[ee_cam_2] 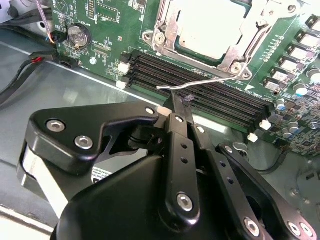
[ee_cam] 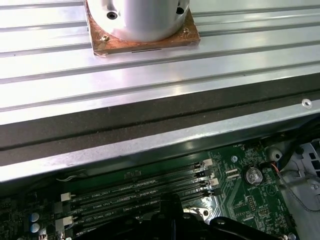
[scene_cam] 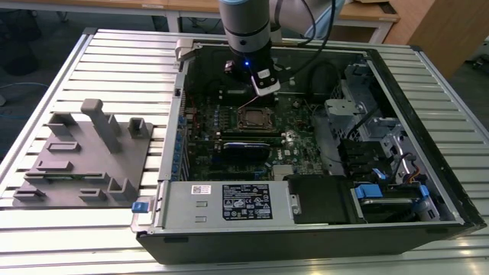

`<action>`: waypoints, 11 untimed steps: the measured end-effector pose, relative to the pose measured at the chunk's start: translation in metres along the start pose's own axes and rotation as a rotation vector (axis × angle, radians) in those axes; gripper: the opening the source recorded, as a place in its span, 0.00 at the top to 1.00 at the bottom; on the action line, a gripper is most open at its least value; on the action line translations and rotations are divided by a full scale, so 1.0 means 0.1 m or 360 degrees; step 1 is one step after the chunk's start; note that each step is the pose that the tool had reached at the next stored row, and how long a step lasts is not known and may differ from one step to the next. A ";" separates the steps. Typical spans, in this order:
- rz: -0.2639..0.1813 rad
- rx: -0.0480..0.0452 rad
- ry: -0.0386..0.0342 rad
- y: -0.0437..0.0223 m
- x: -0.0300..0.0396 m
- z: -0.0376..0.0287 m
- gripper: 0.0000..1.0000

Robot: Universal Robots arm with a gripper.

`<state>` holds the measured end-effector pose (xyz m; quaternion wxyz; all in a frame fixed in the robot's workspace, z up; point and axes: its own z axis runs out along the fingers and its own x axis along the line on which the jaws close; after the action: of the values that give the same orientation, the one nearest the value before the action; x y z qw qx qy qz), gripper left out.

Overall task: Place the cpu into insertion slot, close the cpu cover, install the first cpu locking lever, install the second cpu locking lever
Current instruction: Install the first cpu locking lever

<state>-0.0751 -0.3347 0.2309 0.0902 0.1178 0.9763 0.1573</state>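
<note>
While your black gripper [ee_cam_2: 178, 101] pinches the thin silvery wire locking lever [ee_cam_2: 210, 81] by its hooked end | expect springy, slippery metal — hold near that bend.

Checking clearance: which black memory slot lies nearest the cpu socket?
The slot right beside the cpu cover; the others lie farther off, toward the tool.

In the second wrist view the cpu [ee_cam_2: 210, 27] and the cpu cover [ee_cam_2: 167, 30] run past the picture's edge. In the exterior view the arm [scene_cam: 244, 23] is cut off too.
</note>
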 end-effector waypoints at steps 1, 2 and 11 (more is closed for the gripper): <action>0.0000 0.0000 0.0000 -0.003 -0.001 -0.002 0.90; 0.0000 0.0000 0.0000 -0.008 -0.003 -0.004 0.90; 0.0007 0.0001 -0.0003 -0.060 -0.025 -0.005 0.90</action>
<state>-0.0741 -0.3410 0.2297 0.0906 0.1202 0.9760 0.1572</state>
